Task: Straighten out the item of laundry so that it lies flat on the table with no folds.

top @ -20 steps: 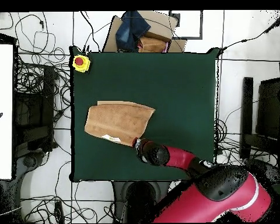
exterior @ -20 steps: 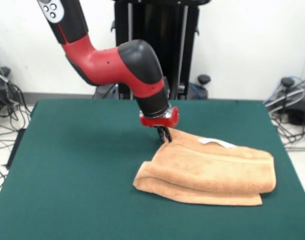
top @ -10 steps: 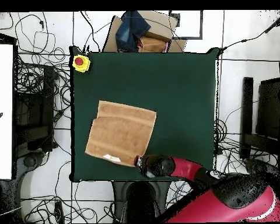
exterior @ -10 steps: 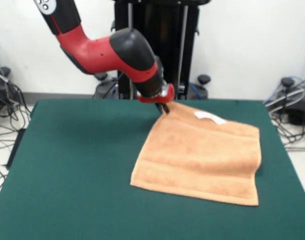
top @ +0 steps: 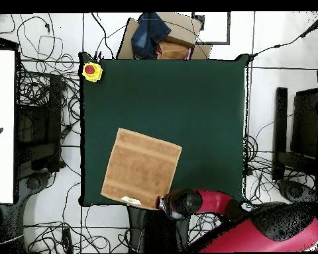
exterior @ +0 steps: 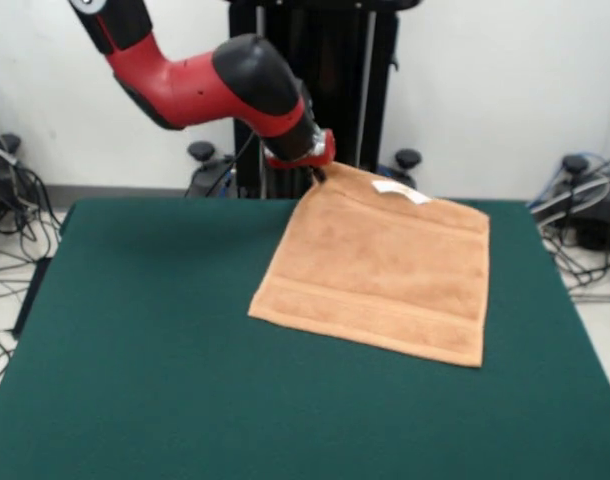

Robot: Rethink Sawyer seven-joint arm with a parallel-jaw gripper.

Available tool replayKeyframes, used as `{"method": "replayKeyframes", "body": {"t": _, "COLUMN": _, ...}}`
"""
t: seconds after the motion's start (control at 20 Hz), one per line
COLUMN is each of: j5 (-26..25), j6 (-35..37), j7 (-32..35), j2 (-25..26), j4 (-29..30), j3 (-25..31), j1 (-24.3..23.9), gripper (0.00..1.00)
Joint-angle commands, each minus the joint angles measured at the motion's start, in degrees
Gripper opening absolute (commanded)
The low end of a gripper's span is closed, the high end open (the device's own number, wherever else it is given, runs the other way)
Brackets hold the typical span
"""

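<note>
Towel [exterior: 380, 275] now lies opened out as one layer on the table [exterior: 135, 350], toward the robot's side. In the front view, going left to right, a wide stretch of bare green felt fills the left half, then comes the cloth's left edge, slanting up to the raised corner, then its body with a woven band near the front edge, and last a narrower strip of felt at the right. The gripper [exterior: 315, 172] is pinched shut on that far left corner, lifting it just above the table's far edge, so the cloth there slopes upward. A small white tag [exterior: 399, 190] sits along the far edge, right of the held corner. Overhead, the towel [top: 142, 169] reaches the table's bottom edge at the robot's base, with the gripper [top: 160, 202] at its lower right corner and open felt above and to the right; a yellow box with a red button [top: 91, 71] sits at the top left corner. A second ago the towel was folded double nearer mid-table; since then the arm has pulled the corner back toward the pedestal and the fold has come out.
</note>
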Motion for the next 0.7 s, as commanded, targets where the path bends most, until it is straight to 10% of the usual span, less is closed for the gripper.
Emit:
{"method": "replayKeyframes", "body": {"t": 0.05, "j5": -9.8, "j6": -12.3, "j7": 2.5, "j2": 5.7, "j4": -9.2, "j3": -4.7, "j1": 4.4, "gripper": 0.00}}
{"method": "replayKeyframes", "body": {"t": 0.2, "j5": -6.9, "j6": -36.6, "j7": 14.7, "j2": 9.5, "j4": -15.5, "j3": -15.8, "j1": 17.7, "gripper": 0.00}}
{"method": "replayKeyframes", "body": {"t": 0.7, "j5": -1.3, "j6": -32.7, "j7": 7.6, "j2": 9.9, "j4": -15.5, "j3": -13.7, "j1": 15.6, "gripper": 0.00}}
